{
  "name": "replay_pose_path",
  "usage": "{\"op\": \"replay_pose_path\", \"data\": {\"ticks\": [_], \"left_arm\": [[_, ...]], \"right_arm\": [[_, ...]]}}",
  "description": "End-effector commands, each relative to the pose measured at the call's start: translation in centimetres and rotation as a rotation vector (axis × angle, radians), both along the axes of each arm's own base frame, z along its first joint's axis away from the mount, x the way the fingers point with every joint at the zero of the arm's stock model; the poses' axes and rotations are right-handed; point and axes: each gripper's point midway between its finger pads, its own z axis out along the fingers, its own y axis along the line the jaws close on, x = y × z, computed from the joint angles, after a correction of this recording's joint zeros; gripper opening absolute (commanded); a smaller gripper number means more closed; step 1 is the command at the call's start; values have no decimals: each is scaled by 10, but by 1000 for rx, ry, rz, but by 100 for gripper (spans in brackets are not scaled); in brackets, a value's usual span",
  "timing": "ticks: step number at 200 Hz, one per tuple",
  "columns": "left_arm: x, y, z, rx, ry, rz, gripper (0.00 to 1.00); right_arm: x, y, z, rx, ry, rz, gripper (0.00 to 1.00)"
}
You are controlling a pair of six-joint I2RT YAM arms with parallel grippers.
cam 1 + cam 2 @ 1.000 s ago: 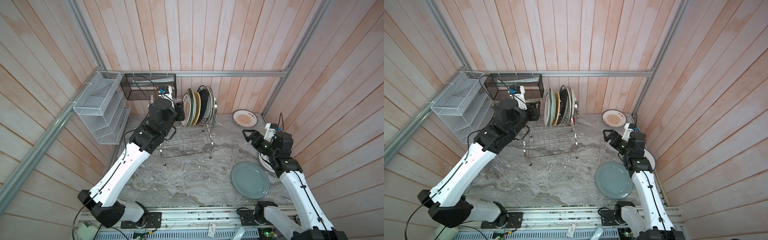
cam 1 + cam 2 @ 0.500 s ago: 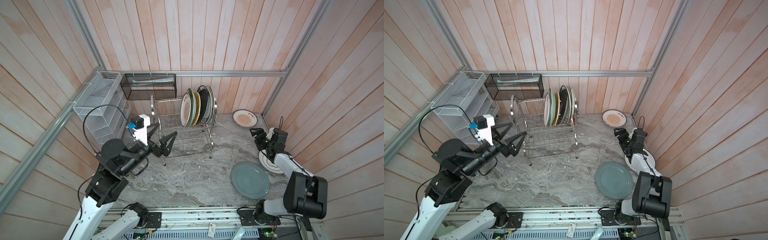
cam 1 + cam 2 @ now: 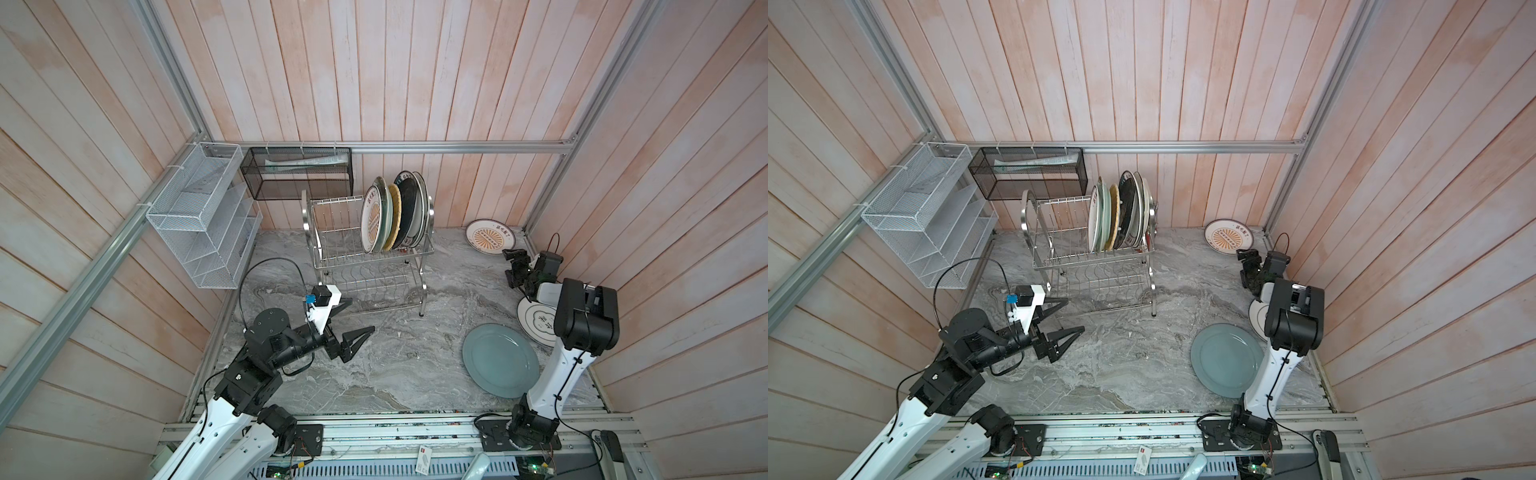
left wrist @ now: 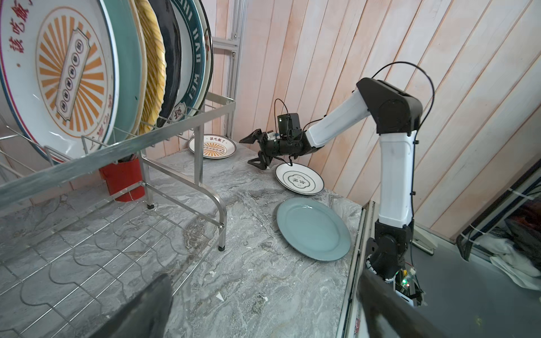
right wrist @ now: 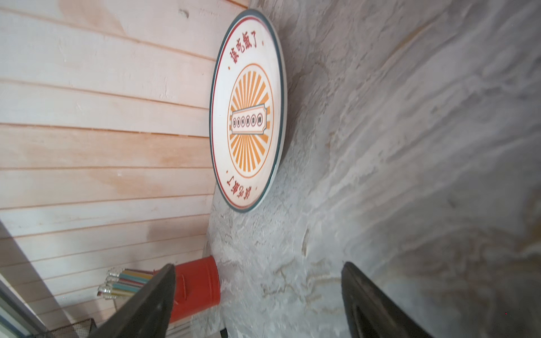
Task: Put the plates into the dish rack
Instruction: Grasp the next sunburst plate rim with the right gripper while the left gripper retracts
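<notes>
Jaws apart and empty, the right gripper [image 3: 512,267] is aimed at the sunburst plate [image 3: 490,236] lying just ahead, seemingly for pickup, while the left gripper [image 3: 357,318], likewise spread, is held just short of the part-filled dish rack [image 3: 374,257]

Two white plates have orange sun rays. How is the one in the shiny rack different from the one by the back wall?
The white orange-sunburst plate in the rack stands on edge in the shiny steel wire dish rack; the white orange-sunburst plate by the wall lies flat on the grey marble table. The racked one has a mint-green plate right beside it; the other lies alone. Both are round with the same print.
</notes>
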Motion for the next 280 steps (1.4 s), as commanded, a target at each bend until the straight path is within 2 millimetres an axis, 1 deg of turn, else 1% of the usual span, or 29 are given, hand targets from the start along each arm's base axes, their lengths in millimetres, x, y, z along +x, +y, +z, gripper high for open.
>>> {"op": "replay_pose_path", "data": {"ticks": [1, 53, 69, 93, 120, 134, 150, 164, 175, 177, 191, 198, 209, 228, 235, 238, 242, 248, 260, 280], "left_arm": [[-2, -1, 23, -70, -71, -13, 100], [6, 4, 27, -84, -78, 43, 100], [7, 6, 29, -97, -77, 59, 100], [10, 10, 33, -112, -77, 92, 100], [10, 15, 41, -139, -82, 116, 100], [9, 17, 44, -150, -80, 124, 100], [9, 18, 44, -154, -72, 132, 100], [8, 19, 44, -159, -66, 132, 100], [7, 19, 44, -164, -62, 135, 100], [7, 20, 44, -165, -63, 133, 100], [7, 20, 42, -164, -58, 134, 100], [7, 19, 41, -163, -55, 131, 100], [7, 18, 40, -161, -49, 127, 100], [6, 14, 37, -161, -40, 100, 100], [4, 11, 37, -163, -42, 79, 100], [4, 9, 36, -162, -39, 69, 100], [4, 7, 35, -162, -37, 59, 100], [4, 4, 33, -160, -30, 46, 100], [4, -3, 30, -153, -25, 20, 100], [-3, -25, 26, -137, -45, -38, 100]], "right_arm": [[19, -2, -4, 63, -14, -13, 86], [55, -6, -29, 133, 27, -38, 77], [67, -2, -35, 151, 43, -33, 72], [79, 3, -47, 152, 89, -36, 66], [84, 5, -56, 177, 109, -61, 51], [86, 7, -60, 178, 109, -66, 39], [88, 6, -60, 185, 91, -77, 26], [88, 5, -56, 190, 65, -80, 11], [87, 6, -48, 187, 46, -77, 1], [86, 4, -48, 187, 46, -79, 0], [80, 1, -30, 156, 15, -93, 0], [74, 1, -25, 149, 12, -94, 0], [66, 0, -7, 144, -18, -86, 0], [44, 3, 16, 121, -27, -70, 0], [33, 5, 26, 115, -28, -61, 0], [28, 7, 25, 116, -20, -56, 0], [22, 10, 34, 111, -27, -48, 0], [10, 13, 41, 105, -25, -40, 0], [-15, 20, 47, 95, 1, -32, 0], [-57, 34, 56, 85, 73, 4, 0]]}}
